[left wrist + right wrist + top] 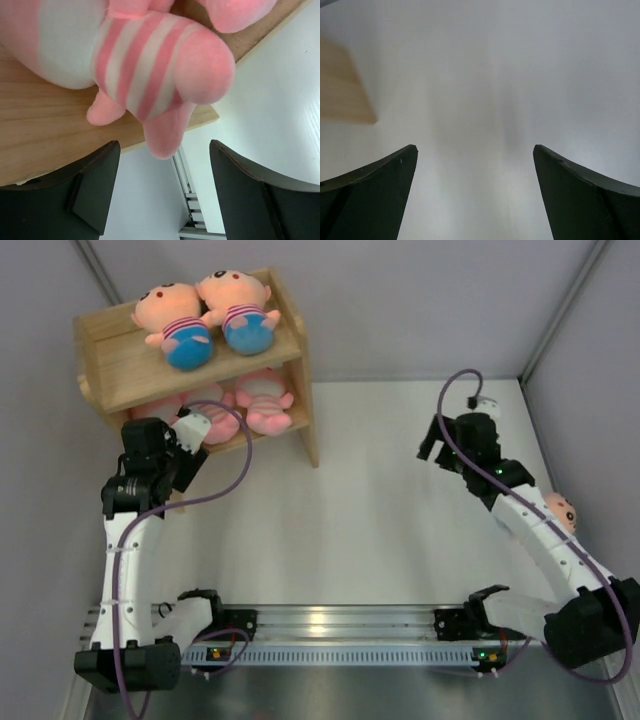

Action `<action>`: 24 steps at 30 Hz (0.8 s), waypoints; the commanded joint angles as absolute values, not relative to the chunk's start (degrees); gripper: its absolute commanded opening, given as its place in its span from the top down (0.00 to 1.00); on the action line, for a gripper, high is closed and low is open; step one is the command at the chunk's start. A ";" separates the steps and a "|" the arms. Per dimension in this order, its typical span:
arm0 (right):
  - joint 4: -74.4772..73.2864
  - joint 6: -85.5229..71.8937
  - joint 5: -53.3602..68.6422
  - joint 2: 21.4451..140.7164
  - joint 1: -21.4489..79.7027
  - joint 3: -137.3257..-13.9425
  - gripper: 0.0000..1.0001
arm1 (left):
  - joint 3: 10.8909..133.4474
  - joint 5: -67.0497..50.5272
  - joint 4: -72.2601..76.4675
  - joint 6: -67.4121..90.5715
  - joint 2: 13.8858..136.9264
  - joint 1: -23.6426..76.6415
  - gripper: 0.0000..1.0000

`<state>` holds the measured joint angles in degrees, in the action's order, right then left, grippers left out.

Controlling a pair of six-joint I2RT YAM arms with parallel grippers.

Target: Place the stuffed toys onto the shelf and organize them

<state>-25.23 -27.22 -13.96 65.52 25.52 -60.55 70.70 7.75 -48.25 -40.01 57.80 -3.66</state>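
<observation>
**Shelf** (130, 370): stood at 11 o'clock on the bench (380, 530). Two dolls (175, 325) lay side by side on the top tier, with a gap at its left end. The lower tier held pigs (265, 400), at least two. The left arm hid that tier's left end, so I could not count them.

**Left claw** (164, 160): at the front lip of the lower tier, spread wide and pinching nothing. One pig (150, 70) lay on the board just above it. Its foot overhung the edge between the fingers and seemed to touch neither.

**Right claw** (475, 150): at 2 o'clock over bare bench, spread wide and empty.

**Doll** (561, 510): one, at 3 o'clock by the right wall, half hidden behind the right arm and not on the shelf.

**Step in hand**, as I judged it: seating a pig on the lower tier.

**Next move**, likely: keep the left claw by the pig while the right claw goes to grasp the stray doll. The right arm was nearest the stray doll and would need to swing round to 3 o'clock for it. The gap on the top tier looked the fitting place for it.

**Views:**
- The overhead view alone showed the stray doll and both tiers.
- The left wrist view alone showed the overhanging foot and the clear fingers.
- The right wrist view gave only bare bench and a corner of shelf wood at 9 o'clock.
</observation>
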 commanded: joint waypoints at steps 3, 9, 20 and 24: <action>-32.95 -36.29 -21.43 61.18 4.45 -53.62 0.01 | 70.66 2.64 -48.25 -38.94 53.97 -3.78 0.20; -33.40 -41.04 -25.92 59.24 -11.57 -47.91 0.01 | 69.35 1.93 -49.22 -38.94 52.56 -3.78 0.18; -21.45 -39.82 -18.99 70.90 -25.22 -43.33 0.01 | 69.61 0.27 -51.76 -37.97 50.89 -3.78 0.17; -18.55 -39.11 -16.88 75.05 -26.02 -42.11 0.02 | 70.40 -3.42 -53.78 -36.04 50.63 -3.78 0.17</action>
<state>-23.70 -40.03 -20.14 73.36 -25.21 -43.40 69.30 0.40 -52.10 -38.33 51.62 -3.66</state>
